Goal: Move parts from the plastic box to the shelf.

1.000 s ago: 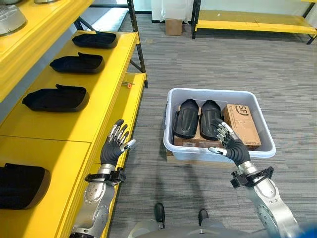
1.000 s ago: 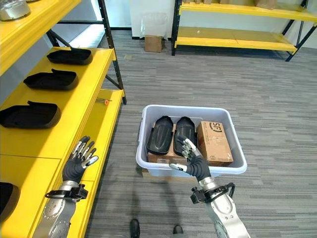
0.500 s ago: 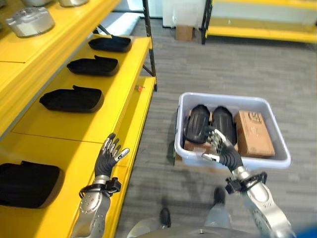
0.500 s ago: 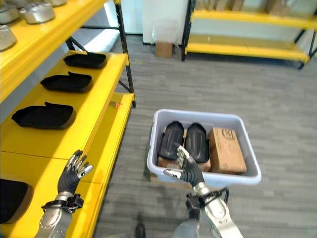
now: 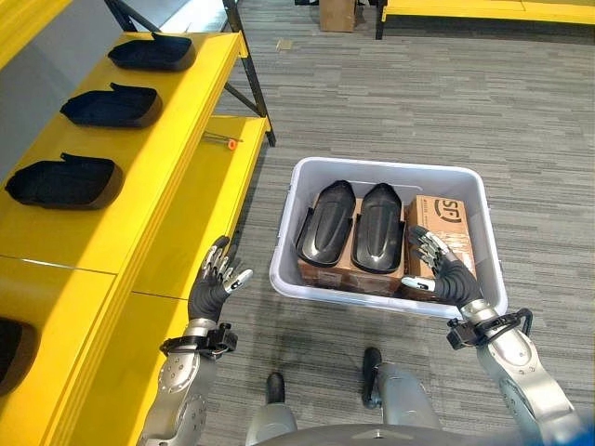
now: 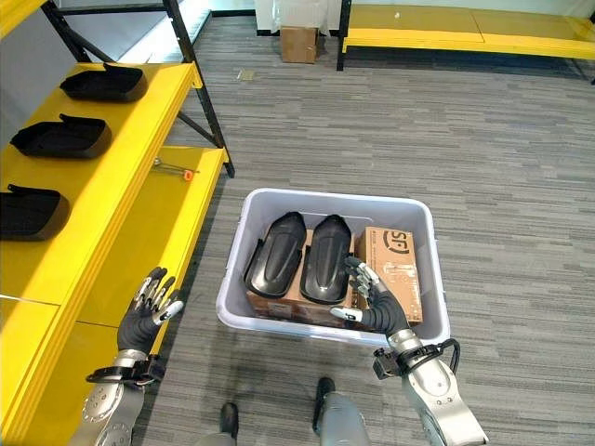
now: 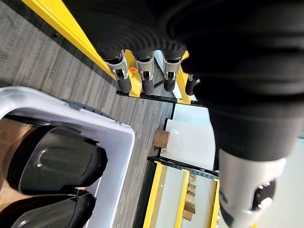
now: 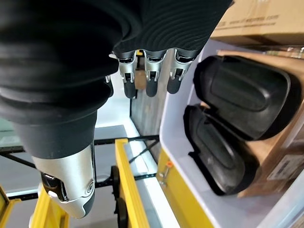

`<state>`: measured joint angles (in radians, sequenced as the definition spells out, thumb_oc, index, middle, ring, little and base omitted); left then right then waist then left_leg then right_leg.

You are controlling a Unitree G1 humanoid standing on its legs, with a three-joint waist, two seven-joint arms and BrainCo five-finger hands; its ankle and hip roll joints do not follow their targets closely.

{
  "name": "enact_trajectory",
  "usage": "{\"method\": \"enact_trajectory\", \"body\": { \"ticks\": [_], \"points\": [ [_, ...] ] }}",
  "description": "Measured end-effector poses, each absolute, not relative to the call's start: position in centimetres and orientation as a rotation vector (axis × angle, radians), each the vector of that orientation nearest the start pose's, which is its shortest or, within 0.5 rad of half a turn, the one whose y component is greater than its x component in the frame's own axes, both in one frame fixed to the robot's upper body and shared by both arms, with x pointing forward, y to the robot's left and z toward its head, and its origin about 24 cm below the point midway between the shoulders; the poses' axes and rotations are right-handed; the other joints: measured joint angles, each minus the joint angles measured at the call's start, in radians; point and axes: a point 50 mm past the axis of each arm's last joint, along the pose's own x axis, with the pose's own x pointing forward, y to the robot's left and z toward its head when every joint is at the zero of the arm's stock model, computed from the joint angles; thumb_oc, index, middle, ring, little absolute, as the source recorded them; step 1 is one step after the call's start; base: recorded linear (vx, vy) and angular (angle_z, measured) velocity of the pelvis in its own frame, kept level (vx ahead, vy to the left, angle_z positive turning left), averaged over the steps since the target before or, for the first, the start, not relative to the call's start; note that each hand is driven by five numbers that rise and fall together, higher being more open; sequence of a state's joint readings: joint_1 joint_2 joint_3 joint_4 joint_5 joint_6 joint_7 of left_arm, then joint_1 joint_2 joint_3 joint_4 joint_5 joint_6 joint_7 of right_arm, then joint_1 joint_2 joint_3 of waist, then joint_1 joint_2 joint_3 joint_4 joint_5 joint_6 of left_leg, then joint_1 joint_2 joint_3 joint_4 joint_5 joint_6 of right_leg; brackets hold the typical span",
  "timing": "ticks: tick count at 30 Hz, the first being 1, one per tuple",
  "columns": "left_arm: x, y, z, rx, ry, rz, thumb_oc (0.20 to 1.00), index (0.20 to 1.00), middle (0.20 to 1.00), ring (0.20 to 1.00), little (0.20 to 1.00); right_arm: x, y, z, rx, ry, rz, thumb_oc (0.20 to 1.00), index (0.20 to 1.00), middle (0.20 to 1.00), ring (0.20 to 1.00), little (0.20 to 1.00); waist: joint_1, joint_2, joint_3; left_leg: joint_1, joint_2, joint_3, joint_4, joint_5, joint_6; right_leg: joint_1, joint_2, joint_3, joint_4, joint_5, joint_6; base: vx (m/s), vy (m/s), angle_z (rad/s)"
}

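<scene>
While both hands' fingers (image 5: 420, 243) are spread, two parts (image 5: 325, 222) lie in the plastic box (image 5: 386, 172), four on the shelf (image 5: 177, 121).

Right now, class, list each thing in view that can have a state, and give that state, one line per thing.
plastic box: open-topped, on the floor.
black parts in box: two, side by side on cardboard.
cardboard box: closed, inside the plastic box.
shelf parts: resting in a row on the shelf.
left hand: open, holds nothing.
right hand: open, above the plastic box's near rim.

Grey striped carpet floor (image 6: 521, 186); second yellow rack (image 6: 465, 23) at 1 o'clock; small cardboard box (image 6: 297, 42) at 12, against rack.
</scene>
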<state>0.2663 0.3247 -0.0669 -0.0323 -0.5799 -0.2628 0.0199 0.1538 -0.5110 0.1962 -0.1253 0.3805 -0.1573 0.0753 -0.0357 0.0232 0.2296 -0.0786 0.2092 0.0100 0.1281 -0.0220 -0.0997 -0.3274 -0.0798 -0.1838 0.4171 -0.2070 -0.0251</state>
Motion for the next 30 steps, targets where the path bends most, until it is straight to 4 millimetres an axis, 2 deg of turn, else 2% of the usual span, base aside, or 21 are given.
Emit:
{"method": "enact_trajectory", "body": {
  "ticks": [1, 3, 4, 5, 6, 7, 8, 9, 11, 13, 15, 17, 18, 19, 21, 24, 25, 26, 27, 28, 30],
  "points": [
    [19.6, 21.7, 2.5, -0.254, -0.023, 0.086, 1.0, 1.0, 1.0, 1.0, 1.0, 21.8, -19.0, 5.3, -0.088, -0.038, 0.281, 1.0, 1.0, 1.0, 1.0, 1.0, 0.008, -0.008, 0.013, -0.069, -0.001, -0.052, 0.132, 0.017, -0.016, 0.019, 0.023, 0.004, -0.025, 0.004, -0.02, -0.04, -0.185, -0.12],
    [20.6, 21.3, 3.5, -0.276, -0.069, 0.062, 1.0, 1.0, 1.0, 1.0, 1.0, 21.9, -18.8, 5.6, -0.098, -0.049, 0.301, 1.0, 1.0, 1.0, 1.0, 1.0, 0.056, -0.052, 0.056, -0.241, -0.036, -0.18, 0.415, 0.097, -0.002, 0.058, 0.04, 0.009, -0.099, 0.05, -0.073, 0.09, -0.007, -0.16],
    [20.8, 21.0, 3.5, -0.281, -0.066, 0.045, 1.0, 1.0, 1.0, 1.0, 1.0, 22.0, -18.6, 5.7, -0.086, -0.058, 0.293, 1.0, 1.0, 1.0, 1.0, 1.0, 0.044, -0.054, 0.066, -0.26, -0.007, -0.145, 0.346, 0.08, -0.008, 0.083, 0.048, -0.002, -0.129, 0.059, -0.049, 0.14, 0.138, 0.28],
    [20.7, 20.8, 3.4, -0.288, -0.06, 0.033, 1.0, 1.0, 1.0, 1.0, 1.0, 22.1, -18.4, 5.8, -0.071, -0.072, 0.284, 1.0, 1.0, 1.0, 1.0, 1.0, 0.028, -0.052, 0.068, -0.24, 0.029, -0.084, 0.139, 0.083, -0.014, 0.105, 0.059, -0.033, -0.168, 0.072, -0.053, 0.07, 0.138, 0.37],
    [20.8, 20.8, 3.5, -0.293, -0.062, 0.03, 1.0, 1.0, 1.0, 1.0, 1.0, 22.4, -18.3, 6.2, -0.075, -0.088, 0.287, 1.0, 1.0, 1.0, 1.0, 1.0, 0.028, -0.054, 0.074, -0.206, 0.049, -0.063, -0.04, 0.085, -0.016, 0.114, 0.073, -0.035, -0.179, 0.08, -0.066, 0.11, 0.219, 0.1],
    [21.1, 20.7, 3.6, -0.29, -0.068, 0.025, 1.0, 1.0, 1.0, 1.0, 1.0, 22.7, -18.2, 6.5, -0.069, -0.112, 0.278, 1.0, 1.0, 1.0, 1.0, 1.0, 0.028, -0.045, 0.087, -0.197, 0.071, -0.047, -0.138, 0.096, -0.025, 0.129, 0.089, -0.026, -0.182, 0.081, -0.066, 0.12, 0.228, -0.23],
    [21.3, 20.8, 3.7, -0.288, -0.072, 0.024, 1.0, 1.0, 1.0, 1.0, 1.0, 22.9, -18.2, 6.8, -0.066, -0.126, 0.27, 1.0, 1.0, 1.0, 1.0, 1.0, 0.027, -0.041, 0.089, -0.19, 0.075, -0.033, -0.188, 0.097, -0.027, 0.133, 0.099, -0.021, -0.185, 0.081, -0.066, 0.17, 0.435, -0.84],
    [21.3, 20.9, 3.8, -0.287, -0.074, 0.03, 1.0, 1.0, 1.0, 1.0, 1.0, 22.9, -17.8, 6.7, -0.039, -0.132, 0.263, 1.0, 1.0, 1.0, 1.0, 1.0, 0.03, -0.038, 0.093, -0.14, 0.067, -0.038, -0.19, 0.099, -0.029, 0.154, 0.129, 0.035, -0.191, 0.088, -0.065, 0.12, 0.361, -0.99],
    [21.3, 20.9, 3.6, -0.29, -0.068, 0.03, 1.0, 1.0, 1.0, 1.0, 1.0, 22.3, -18.1, 6.3, -0.019, -0.124, 0.234, 1.0, 1.0, 1.0, 1.0, 1.0, 0.013, -0.02, 0.099, -0.084, 0.046, -0.018, -0.145, 0.097, -0.027, 0.185, 0.144, 0.068, -0.193, 0.089, -0.063, 0.1, 0.283, -0.85],
    [21.7, 20.8, 4.0, -0.289, -0.09, 0.017, 1.0, 1.0, 1.0, 1.0, 1.0, 21.5, -19.0, 5.8, -0.034, -0.093, 0.206, 1.0, 1.0, 1.0, 1.0, 1.0, -0.043, 0.001, 0.092, -0.074, 0.043, 0.012, -0.109, 0.098, -0.028, 0.196, 0.141, 0.071, -0.219, 0.09, -0.061, 0.09, 0.26, -0.26],
    [22.0, 20.7, 4.2, -0.286, -0.098, 0.011, 1.0, 1.0, 1.0, 1.0, 1.0, 21.2, -19.1, 5.5, -0.034, -0.079, 0.202, 1.0, 1.0, 1.0, 1.0, 1.0, -0.055, 0.002, 0.092, -0.034, 0.039, 0.057, -0.153, 0.101, -0.024, 0.195, 0.114, 0.108, -0.234, 0.105, -0.037, 0.07, 0.243, -0.36],
    [22.1, 20.6, 4.4, -0.287, -0.105, 0.006, 1.0, 1.0, 1.0, 1.0, 1.0, 21.2, -18.9, 5.5, -0.032, -0.077, 0.211, 1.0, 1.0, 1.0, 1.0, 1.0, -0.057, 0.014, 0.087, 0.006, 0.035, 0.131, -0.152, 0.112, -0.008, 0.19, 0.071, 0.141, -0.232, 0.105, 0.014, 0.04, 0.127, -0.37],
    [22.2, 20.5, 4.4, -0.292, -0.108, 0.005, 1.0, 1.0, 1.0, 1.0, 1.0, 21.1, -19.1, 5.6, -0.045, -0.077, 0.218, 1.0, 1.0, 1.0, 1.0, 1.0, -0.059, 0.034, 0.075, 0.008, 0.029, 0.142, -0.146, 0.09, -0.028, 0.166, 0.05, 0.145, -0.203, 0.089, 0.045, 0.05, 0.08, -0.17],
    [22.4, 20.5, 4.7, -0.288, -0.119, 0.004, 1.0, 1.0, 1.0, 1.0, 1.0, 21.1, -19.0, 5.6, -0.043, -0.077, 0.219, 1.0, 1.0, 1.0, 1.0, 1.0, -0.056, 0.02, 0.078, 0.003, -0.005, 0.145, -0.145, 0.082, -0.026, 0.153, 0.013, 0.15, -0.186, 0.081, 0.068, 0.04, 0.064, 0.04],
    [22.4, 20.9, 4.8, -0.277, -0.121, 0.017, 1.0, 1.0, 1.0, 1.0, 1.0, 20.6, -18.9, 5.1, -0.041, -0.052, 0.239, 1.0, 1.0, 1.0, 1.0, 1.0, -0.032, -0.017, 0.068, -0.009, -0.078, 0.156, -0.141, 0.07, 0.013, 0.147, -0.078, 0.142, -0.197, 0.09, 0.108, 0.04, 0.041, 0.11],
    [22.0, 22.0, 4.7, -0.231, -0.106, 0.025, 1.0, 1.0, 1.0, 1.0, 1.0, 20.5, -18.7, 5.1, -0.038, -0.052, 0.255, 1.0, 1.0, 1.0, 1.0, 1.0, -0.002, -0.05, 0.061, -0.009, -0.115, 0.157, -0.125, 0.056, 0.036, 0.193, -0.183, 0.141, -0.29, 0.139, 0.152, 0.02, 0.016, 0.08],
    [21.8, 22.3, 4.7, -0.211, -0.098, 0.024, 1.0, 1.0, 1.0, 1.0, 1.0, 20.5, -18.6, 5.2, -0.036, -0.053, 0.257, 1.0, 1.0, 1.0, 1.0, 1.0, 0.001, -0.065, 0.056, -0.009, -0.119, 0.154, -0.125, 0.056, 0.036, 0.213, -0.207, 0.141, -0.33, 0.171, 0.182, 0.01, 0.007, 0.11],
    [21.7, 22.6, 4.8, -0.192, -0.095, 0.022, 1.0, 1.0, 1.0, 1.0, 1.0, 20.6, -18.5, 5.2, -0.034, -0.058, 0.26, 1.0, 1.0, 1.0, 1.0, 1.0, 0.001, -0.084, 0.055, -0.009, -0.121, 0.149, -0.125, 0.057, 0.033, 0.231, -0.224, 0.142, -0.353, 0.208, 0.192, 0.0, 0.003, 0.11],
    [21.8, 22.8, 5.0, -0.182, -0.099, 0.023, 1.0, 1.0, 1.0, 1.0, 1.0, 20.8, -18.4, 5.4, -0.032, -0.068, 0.26, 1.0, 1.0, 1.0, 1.0, 1.0, 0.001, -0.097, 0.055, -0.011, -0.12, 0.146, -0.125, 0.059, 0.027, 0.236, -0.224, 0.142, -0.368, 0.199, 0.218, 0.0, 0.004, -0.07],
    [21.7, 22.4, 4.9, -0.195, -0.097, 0.016, 1.0, 1.0, 1.0, 1.0, 1.0, 21.5, -18.3, 6.1, -0.033, -0.101, 0.258, 1.0, 1.0, 1.0, 1.0, 1.0, -0.003, -0.083, 0.062, -0.027, -0.077, 0.146, -0.125, 0.07, 0.007, 0.236, -0.183, 0.141, -0.395, 0.208, 0.219, 0.0, 0.008, -0.2],
    [21.8, 21.6, 4.7, -0.216, -0.097, 0.004, 1.0, 1.0, 1.0, 1.0, 1.0, 21.9, -18.3, 6.6, -0.04, -0.123, 0.255, 1.0, 1.0, 1.0, 1.0, 1.0, -0.011, -0.066, 0.066, -0.029, -0.051, 0.146, -0.126, 0.075, -0.001, 0.235, -0.15, 0.142, -0.411, 0.221, 0.205, 0.0, 0.007, -0.23]
  ]
}}
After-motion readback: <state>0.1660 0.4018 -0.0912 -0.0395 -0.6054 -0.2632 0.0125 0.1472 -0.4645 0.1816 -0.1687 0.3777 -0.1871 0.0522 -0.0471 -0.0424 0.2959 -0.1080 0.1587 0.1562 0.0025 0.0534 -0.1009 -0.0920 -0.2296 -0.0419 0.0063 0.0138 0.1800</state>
